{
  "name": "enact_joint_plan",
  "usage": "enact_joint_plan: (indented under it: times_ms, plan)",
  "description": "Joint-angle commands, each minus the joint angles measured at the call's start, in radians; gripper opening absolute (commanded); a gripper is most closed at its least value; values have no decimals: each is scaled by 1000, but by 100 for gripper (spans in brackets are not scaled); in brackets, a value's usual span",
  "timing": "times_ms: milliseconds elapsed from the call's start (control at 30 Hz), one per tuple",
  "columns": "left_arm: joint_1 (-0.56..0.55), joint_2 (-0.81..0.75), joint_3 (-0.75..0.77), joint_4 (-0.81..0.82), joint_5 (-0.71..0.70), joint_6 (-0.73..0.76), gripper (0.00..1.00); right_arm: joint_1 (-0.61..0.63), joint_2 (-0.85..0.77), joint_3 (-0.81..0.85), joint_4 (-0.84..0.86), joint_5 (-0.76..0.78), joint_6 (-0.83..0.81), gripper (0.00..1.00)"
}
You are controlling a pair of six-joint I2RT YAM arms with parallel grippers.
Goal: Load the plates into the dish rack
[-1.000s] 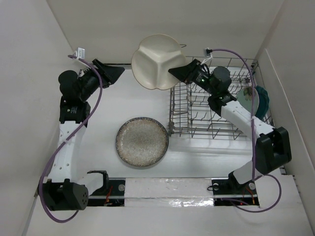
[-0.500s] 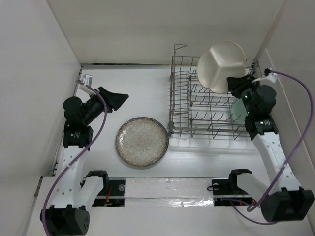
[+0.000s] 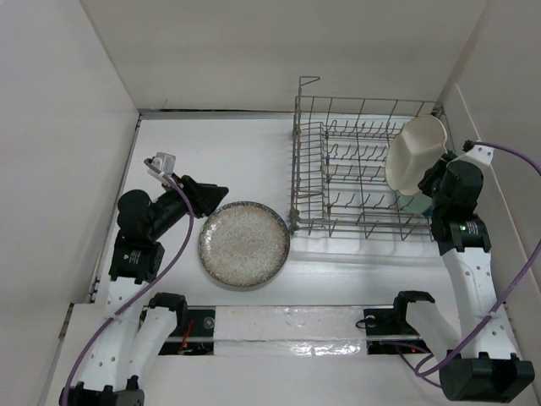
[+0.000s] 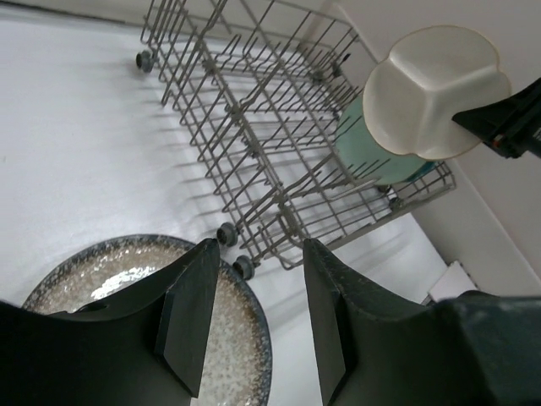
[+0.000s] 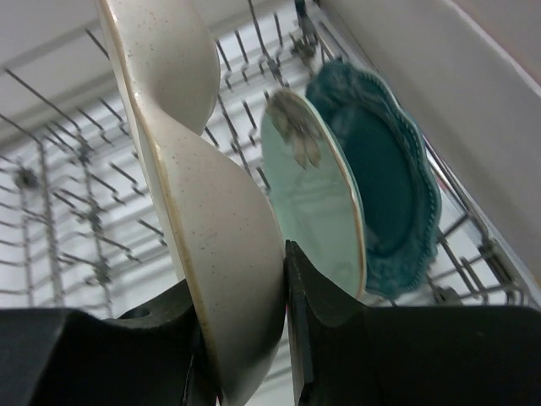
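On the left of the table (image 3: 211,144), the left claw (image 4: 254,330) hangs partly open over the edge of the speckled plate (image 3: 244,244), with nothing in it. That plate lies flat beside the dish rack (image 3: 355,169). Over the rack's right end, the right claw (image 5: 245,296) pinches the cream plate (image 5: 194,169) by its rim, up on its edge. Just beside it, the mint plate (image 5: 317,203) and the teal plate (image 5: 385,186) stand in the rack. To do this well, lower the cream plate straight down into a gap, keep it off the mint plate, and let go only once it rests.
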Motion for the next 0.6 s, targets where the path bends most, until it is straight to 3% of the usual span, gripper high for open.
enact_joint_plan:
  times_ms: [0, 567]
  plan:
    - [-39, 2, -25, -31, -84, 87, 40, 2, -27, 131, 122, 68, -55, 0]
    - [-81, -6, -28, -54, -122, 118, 40, 114, 168, 269, -8, 156, -190, 0]
